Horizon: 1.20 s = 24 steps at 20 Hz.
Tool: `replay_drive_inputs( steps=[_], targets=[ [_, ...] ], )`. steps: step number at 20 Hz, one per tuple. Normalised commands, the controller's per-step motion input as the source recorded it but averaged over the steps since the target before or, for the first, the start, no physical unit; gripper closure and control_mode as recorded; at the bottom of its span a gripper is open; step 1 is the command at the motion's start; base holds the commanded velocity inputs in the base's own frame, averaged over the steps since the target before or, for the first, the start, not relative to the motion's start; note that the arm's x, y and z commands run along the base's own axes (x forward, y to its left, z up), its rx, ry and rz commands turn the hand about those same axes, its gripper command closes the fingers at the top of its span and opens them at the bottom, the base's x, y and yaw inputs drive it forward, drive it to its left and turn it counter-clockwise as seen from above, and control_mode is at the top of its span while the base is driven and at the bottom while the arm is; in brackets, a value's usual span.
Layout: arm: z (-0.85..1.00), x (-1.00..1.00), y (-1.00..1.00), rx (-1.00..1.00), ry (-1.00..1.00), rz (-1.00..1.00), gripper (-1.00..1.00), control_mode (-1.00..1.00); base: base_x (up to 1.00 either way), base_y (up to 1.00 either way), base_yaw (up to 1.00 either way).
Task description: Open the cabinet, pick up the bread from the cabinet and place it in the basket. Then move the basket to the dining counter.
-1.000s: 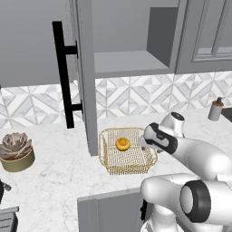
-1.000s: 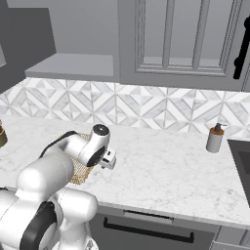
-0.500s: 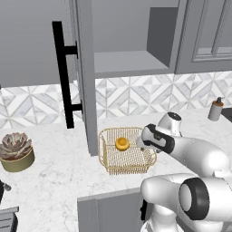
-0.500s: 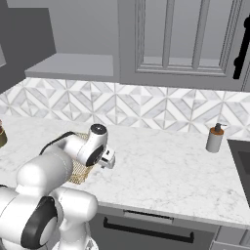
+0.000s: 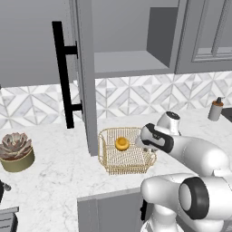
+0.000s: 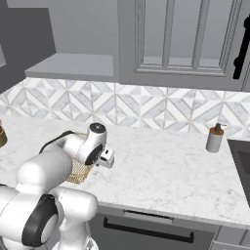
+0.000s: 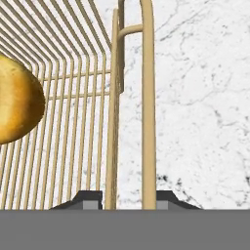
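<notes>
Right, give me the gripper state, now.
Gripper: fingertips either side of the basket rim, closing around it; a firm clamp cannot be told yet. The bread lies inside the basket.

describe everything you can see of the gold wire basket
The basket is a shallow, squarish tray of thin gold wire with flared sides, rounded corners and a thicker rim. It sits upright on the marble worktop just below the open cabinet door. The bread, a small round golden bun, lies inside it. In the hand view the hand straddles its rim, one fingertip on either side.
</notes>
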Motion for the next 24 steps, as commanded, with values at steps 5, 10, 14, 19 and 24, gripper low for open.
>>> replay_drive_inputs(
  steps=[5,10,14,19,24],
  targets=[
    [-0.04,0.0,0.0,0.0,0.11,0.0,1.0,-1.0,0.0,0.0,0.0],
    [0.06,0.0,0.0,0.1,0.01,-0.02,1.0,-1.0,0.0,0.0,0.0],
    [0.43,-0.13,0.0,0.22,-0.18,-0.18,1.0,-1.0,0.0,0.0,0.0],
    [0.45,-0.3,-0.02,0.1,-0.18,-0.22,1.0,-1.0,0.0,0.0,0.0],
    [0.64,-0.53,-0.05,0.0,-0.04,-0.15,1.0,-1.0,0.0,0.0,0.0]
  ],
)
